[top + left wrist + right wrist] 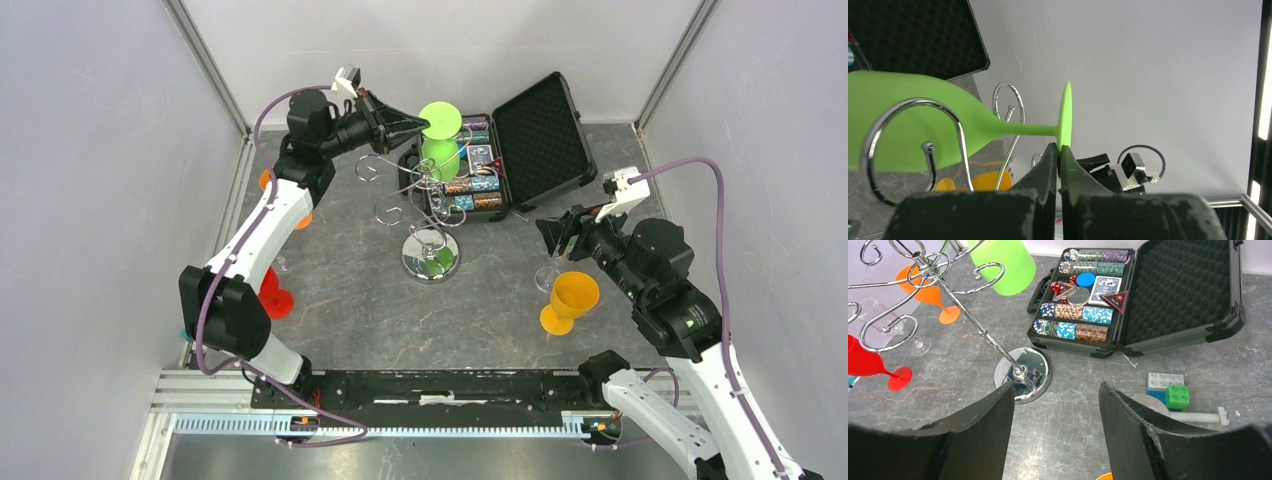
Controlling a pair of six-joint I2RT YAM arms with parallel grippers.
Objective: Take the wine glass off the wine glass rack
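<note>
A lime green wine glass [440, 135] hangs upside down near the top of the chrome wine glass rack [431, 256], foot uppermost. My left gripper [424, 124] is shut on the rim of the glass's foot. In the left wrist view the green foot [1066, 117] is pinched between the black fingertips [1053, 160], and the stem passes a curled wire arm [913, 107] with the bowl behind it. My right gripper [552, 236] is open and empty, high over the table right of the rack. The right wrist view shows the rack's mirrored base [1025, 374] and the green bowl [1003, 262].
An open black case [520, 150] of poker chips lies behind the rack. A yellow glass [570, 300] and a clear glass [548, 276] stand by my right gripper. Red [275, 298] and orange [266, 182] glasses stand at the left. Lego bricks [1168, 388] lie near the case.
</note>
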